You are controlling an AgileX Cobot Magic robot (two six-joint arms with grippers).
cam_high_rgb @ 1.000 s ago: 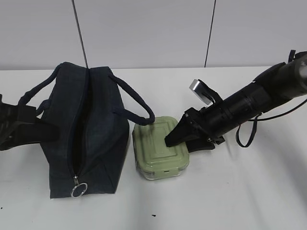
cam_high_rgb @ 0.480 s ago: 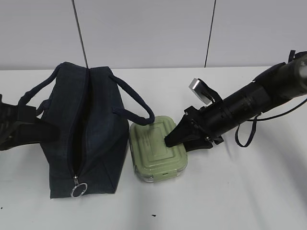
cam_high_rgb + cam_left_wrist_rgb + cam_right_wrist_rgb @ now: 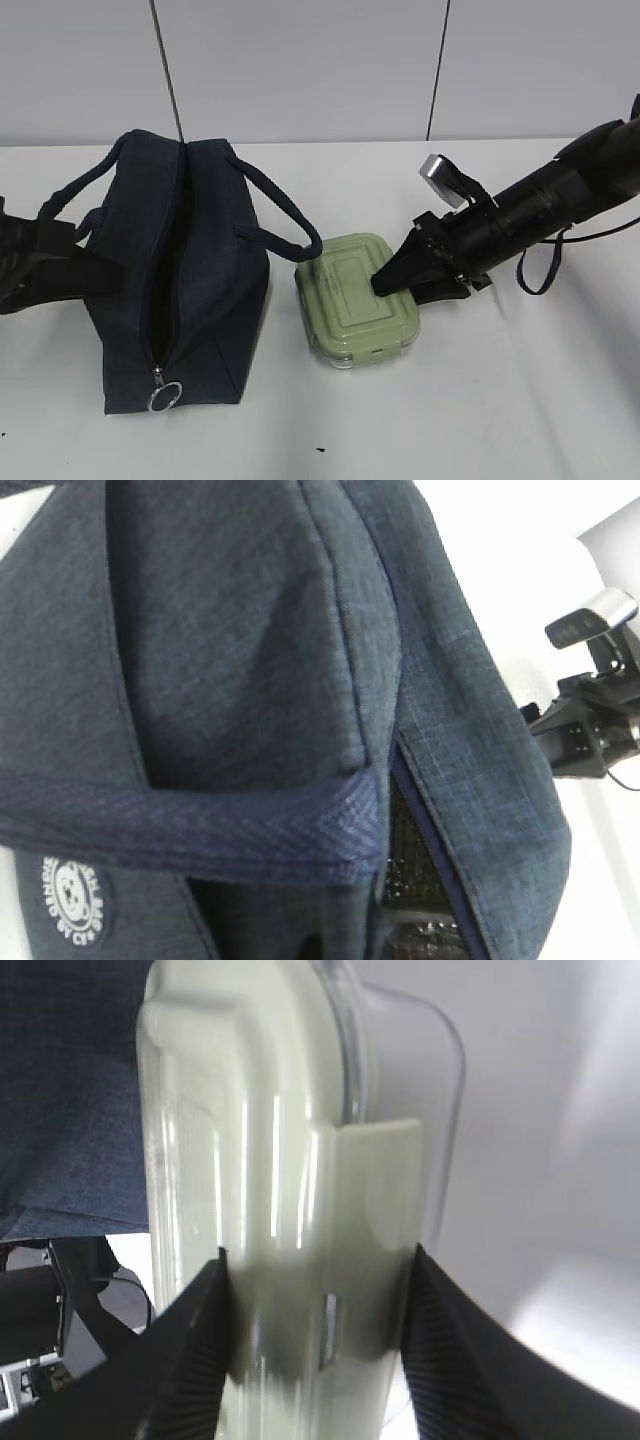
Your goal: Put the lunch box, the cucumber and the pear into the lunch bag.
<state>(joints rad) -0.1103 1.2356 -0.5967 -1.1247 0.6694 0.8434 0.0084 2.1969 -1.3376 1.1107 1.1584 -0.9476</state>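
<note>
Exterior view first: the lunch bag (image 3: 175, 275) stands on the left of the white table (image 3: 520, 400), its zipper slit running near to far along the top and parted only narrowly; the lunch box (image 3: 358, 297) sits just right of the bag, near but apart from its side, its long axis running roughly near-far with a slight slant; the right gripper (image 3: 392, 279) reaches in from the right and clamps the box's right edge, one finger over the lid and one under; the left arm shows only as a dark shape at the left edge against the bag, so the right arm is plainly the one to carry the box, and the bag's opening lies to its left and higher; neither cucumber nor pear is in sight. Left wrist view: navy fabric, one handle (image 3: 190, 825) and the open slit fill the frame; whether the left gripper grips anything cannot be told. Right wrist view: both fingers (image 3: 195, 1350) press the box's lid and clear base between them, narrow and firmly held, the bag's cloth just beyond.
</note>
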